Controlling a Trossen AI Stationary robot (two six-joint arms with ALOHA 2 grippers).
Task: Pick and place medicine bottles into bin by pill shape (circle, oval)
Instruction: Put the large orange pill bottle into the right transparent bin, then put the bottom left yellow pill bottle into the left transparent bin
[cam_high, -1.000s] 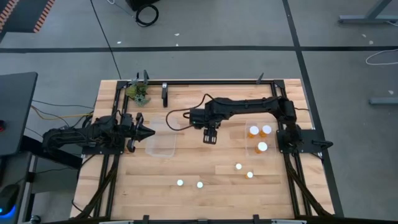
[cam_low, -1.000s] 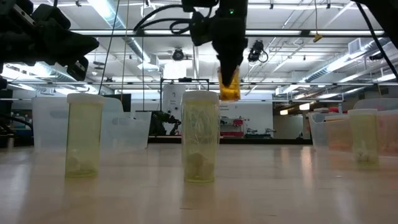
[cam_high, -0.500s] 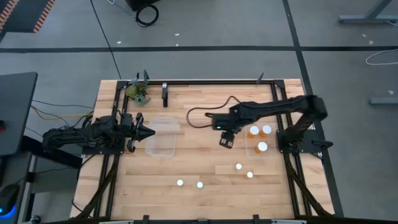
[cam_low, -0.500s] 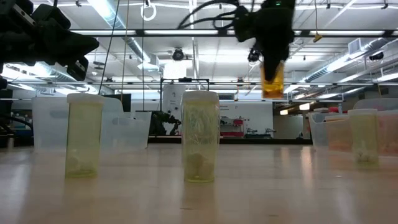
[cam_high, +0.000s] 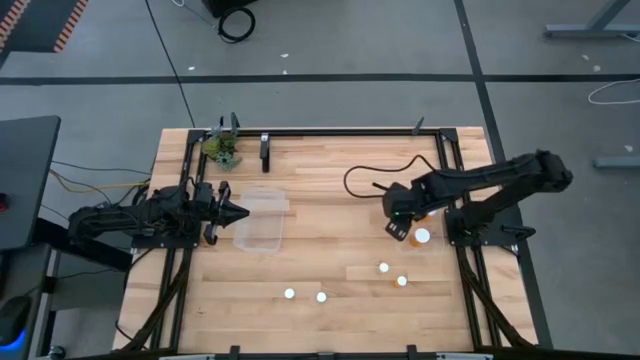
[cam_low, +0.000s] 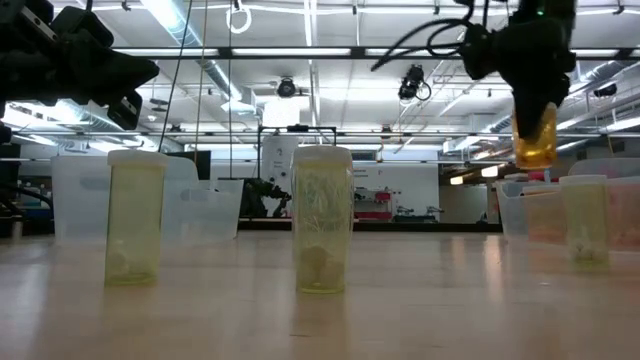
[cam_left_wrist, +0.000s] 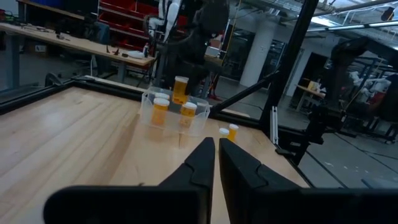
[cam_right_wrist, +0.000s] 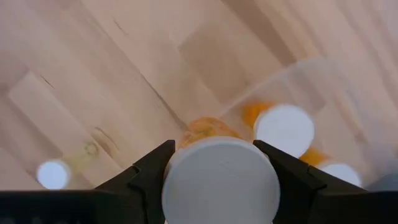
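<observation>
Right gripper (cam_high: 398, 229) pinched amber bottle (cam_low: 533, 140) by white cap (cam_right_wrist: 221, 182), fingers (cam_right_wrist: 148, 174) either side of cap, bottle hanging clear above table (cam_high: 330, 240). Just beyond gripper: clear bin (cam_high: 405, 238) holding other white-capped bottles (cam_high: 421, 236). Farther out on bare wood: four small white-capped bottles (cam_high: 383, 268). Well apart, across table: second clear bin (cam_high: 258, 223), left gripper (cam_high: 238, 213) beside it, fingers (cam_left_wrist: 198, 163) pressed together, holding nothing.
</observation>
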